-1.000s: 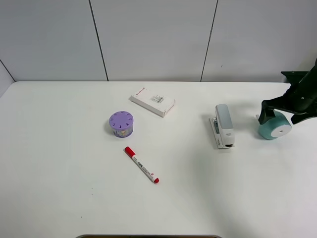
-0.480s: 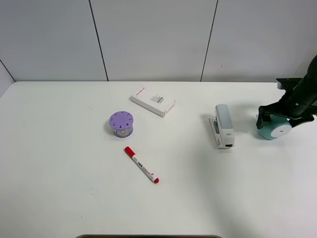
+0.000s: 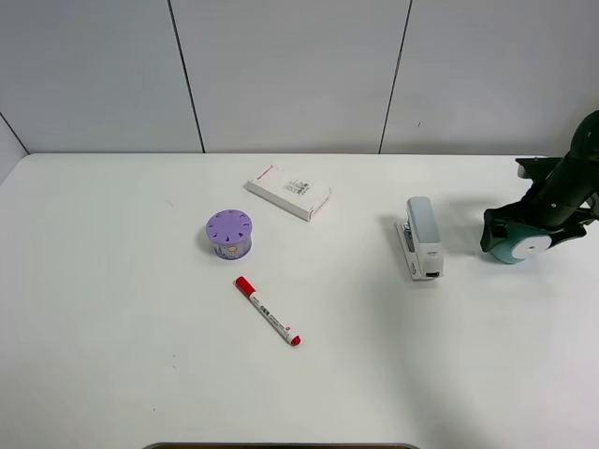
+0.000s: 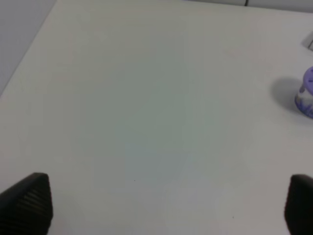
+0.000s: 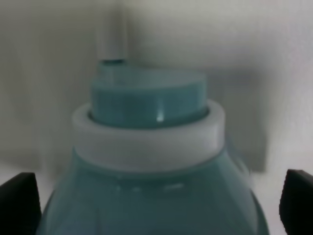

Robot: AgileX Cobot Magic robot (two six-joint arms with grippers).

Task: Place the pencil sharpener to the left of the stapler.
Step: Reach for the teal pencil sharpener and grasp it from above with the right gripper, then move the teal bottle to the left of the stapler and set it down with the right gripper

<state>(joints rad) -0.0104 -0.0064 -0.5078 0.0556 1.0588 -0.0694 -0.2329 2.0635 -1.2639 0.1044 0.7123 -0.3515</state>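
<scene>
One gripper [image 3: 526, 230] straddles pencil sharpener [image 3: 520, 248].

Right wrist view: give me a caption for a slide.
Right gripper, jaws open, straddles the teal pencil sharpener.

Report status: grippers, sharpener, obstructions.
Left gripper open over table. Right gripper open, straddling pencil sharpener, not yet gripped. It sits right of stapler. Stapler itself lies across the path left.

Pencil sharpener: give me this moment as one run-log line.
stage: pre-grasp | right gripper: open, straddling pencil sharpener | pencil sharpener: right of stapler, not yet placed | left gripper: open, empty
</scene>
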